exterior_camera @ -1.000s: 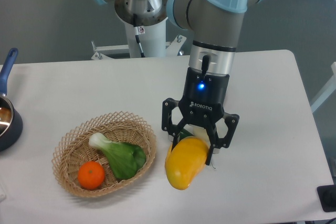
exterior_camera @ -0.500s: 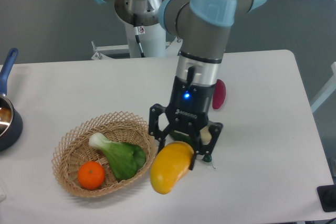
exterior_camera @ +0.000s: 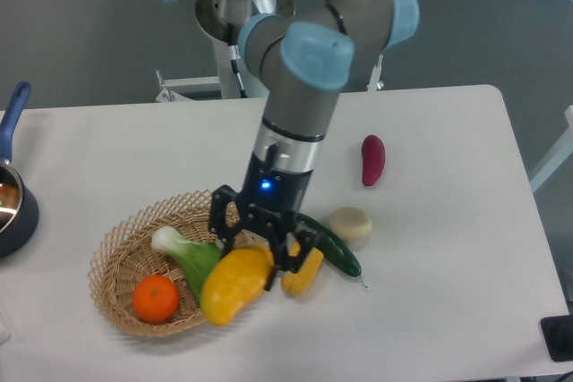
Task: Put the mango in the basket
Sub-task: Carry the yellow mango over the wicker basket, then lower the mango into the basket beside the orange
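The gripper [exterior_camera: 258, 251] hung over the right rim of the basket [exterior_camera: 121, 252], its two fingers closed on the upper end of the mango [exterior_camera: 235, 284]. The mango was held off the table, tilted, with its lower end reaching down and to the left over the basket's right side, above the woven bottom. Whether it touched the wicker could not be told.

Inside the basket lay an orange [exterior_camera: 156, 299] near the front left, and a leafy green vegetable [exterior_camera: 189, 254] with a white stalk toward the back, partly hidden behind the mango.

Just right of the basket, below the gripper, a yellow pepper [exterior_camera: 304, 272] lay on the table [exterior_camera: 448, 310], touching or nearly touching a dark green cucumber [exterior_camera: 336, 249] that slanted away to the right. Farther right of the basket sat a pale round block [exterior_camera: 350, 223], and beyond it, well apart, a dark red sweet potato [exterior_camera: 372, 159]. Far left of the basket, at the table's edge, stood a dark blue pot [exterior_camera: 14, 212] with a blue handle.
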Available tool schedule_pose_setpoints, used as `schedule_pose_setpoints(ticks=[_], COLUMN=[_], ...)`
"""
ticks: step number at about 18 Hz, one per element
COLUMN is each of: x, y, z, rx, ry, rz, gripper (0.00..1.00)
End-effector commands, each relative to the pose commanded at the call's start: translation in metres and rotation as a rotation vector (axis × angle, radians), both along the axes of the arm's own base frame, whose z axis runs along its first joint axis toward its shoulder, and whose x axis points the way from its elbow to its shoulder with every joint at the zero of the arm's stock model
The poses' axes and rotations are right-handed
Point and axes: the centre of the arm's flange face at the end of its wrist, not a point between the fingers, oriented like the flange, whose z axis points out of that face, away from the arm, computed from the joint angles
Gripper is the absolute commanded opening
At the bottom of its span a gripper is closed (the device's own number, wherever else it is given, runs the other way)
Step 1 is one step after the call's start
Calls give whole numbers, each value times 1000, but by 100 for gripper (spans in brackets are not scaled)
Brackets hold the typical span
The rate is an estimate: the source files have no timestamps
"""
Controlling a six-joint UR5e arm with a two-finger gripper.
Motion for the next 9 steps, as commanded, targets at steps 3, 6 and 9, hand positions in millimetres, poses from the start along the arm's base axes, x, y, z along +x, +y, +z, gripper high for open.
schedule_pose_setpoints(ticks=[3,6,9], x=[22,31,34], y=[-5,-4,-7], z=[-24,-40,-58], rx=[-37,-56,-85], ry=[-25,-32,17], rz=[-37,-68,-151], gripper=[56,56,56])
